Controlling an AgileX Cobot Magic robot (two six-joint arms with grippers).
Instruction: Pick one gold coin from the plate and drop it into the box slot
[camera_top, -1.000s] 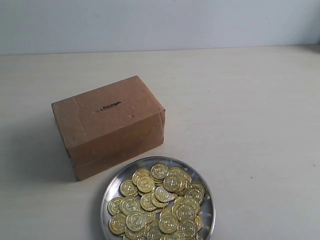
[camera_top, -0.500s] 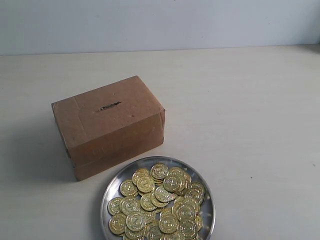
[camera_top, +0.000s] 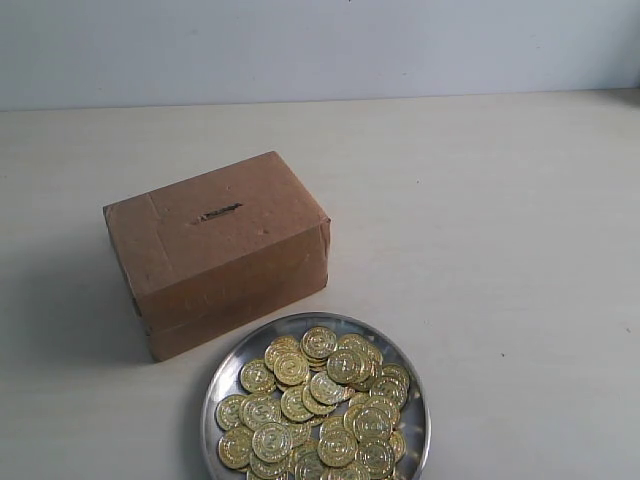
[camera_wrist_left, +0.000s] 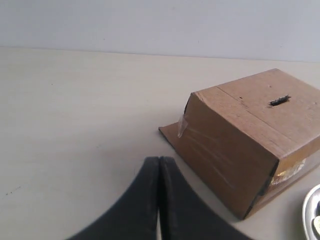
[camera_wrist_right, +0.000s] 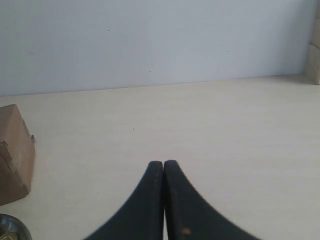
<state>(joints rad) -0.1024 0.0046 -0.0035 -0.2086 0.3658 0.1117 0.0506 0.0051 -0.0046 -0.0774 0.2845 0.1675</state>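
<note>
While L/R jaws sit pressed together, coins pile on plate nr box.

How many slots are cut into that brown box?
1: the slot is on the top face of the box, which stands beside the plate. Hidden faces could hold others.

Bright, soft light; box shadows leftward; slightly hazy, perhaps.
</note>
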